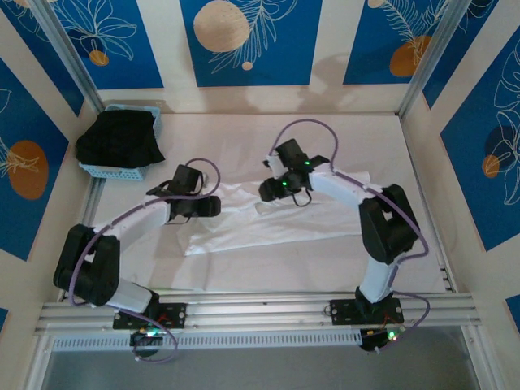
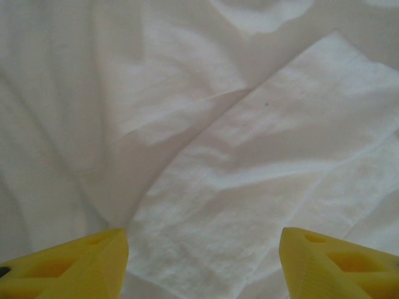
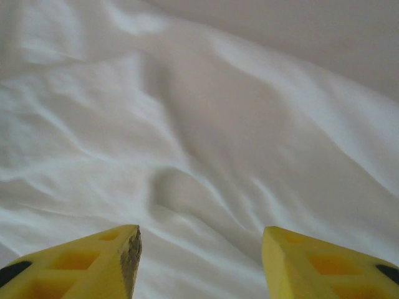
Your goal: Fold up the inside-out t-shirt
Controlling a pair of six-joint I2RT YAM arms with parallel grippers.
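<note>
Far left, at 10 o'clock on the table (image 1: pixel 244 134), a blue basket (image 1: pixel 122 171) holds a black garment (image 1: pixel 120 138). It is well apart from the work and is not part of it.

The left gripper (image 1: pixel 214 205) hangs over the t-shirt's 9 o'clock end. Its jaws are spread with nothing between them, and cloth lies beneath. Its wrist view shows one layer turned over another along a diagonal edge.

The white t-shirt (image 1: pixel 268 223) lies across the table's middle as a long rumpled band running from 9 to 3 o'clock. The fold appears to be begun and not finished. The outline is uneven and creased, and there is no compact rectangle yet. Whether the sleeves are tucked in cannot be read from above.

The right gripper (image 1: pixel 272 188) sits over the shirt's upper edge near centre. Its jaws are also parted and pinch nothing, with wrinkled cloth below.

Remaining, in my judgement: smoothing, squaring the edges, and at least one further fold across the length.

There is bare table toward 12 o'clock and a narrower strip toward 6 o'clock before the rail (image 1: pixel 260 307). The side walls close in at 3 and 9 o'clock.
</note>
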